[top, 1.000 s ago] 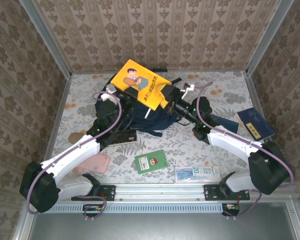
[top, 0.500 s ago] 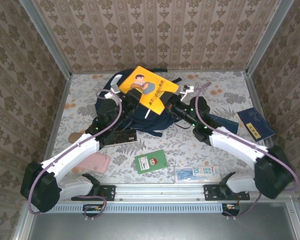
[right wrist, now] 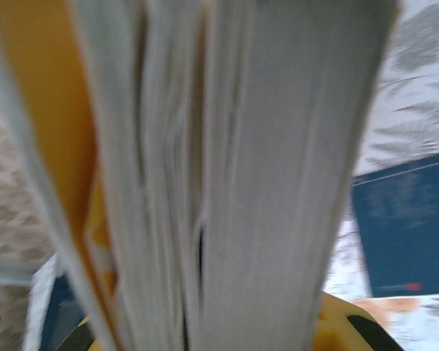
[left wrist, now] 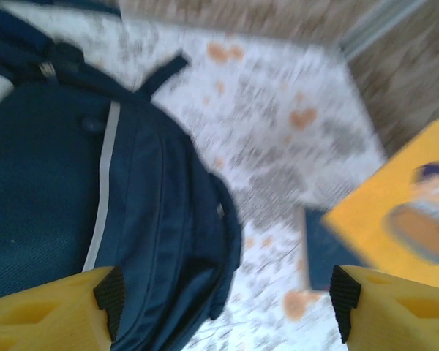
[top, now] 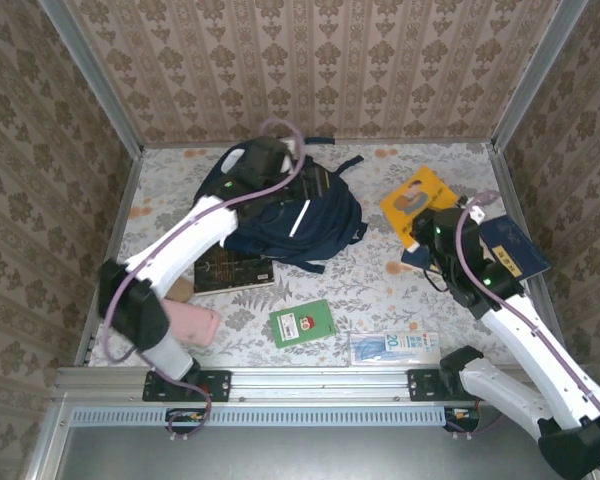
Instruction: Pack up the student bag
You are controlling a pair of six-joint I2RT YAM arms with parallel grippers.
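Navy fabric student bag looks soft & floppy, prob best grabbed at zip rim w/ left gripper, jaws wide; right gripper clamps yellow book.

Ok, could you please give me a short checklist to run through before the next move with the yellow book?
1. Does the right gripper have a hold on the yellow book? Ok.
2. Is the left gripper open and empty? Ok.
3. Does the student bag have its mouth open wide enough for the book? Cannot tell.
4. Is the book lined up over the bag? Not ok, it is off to the bag's right.
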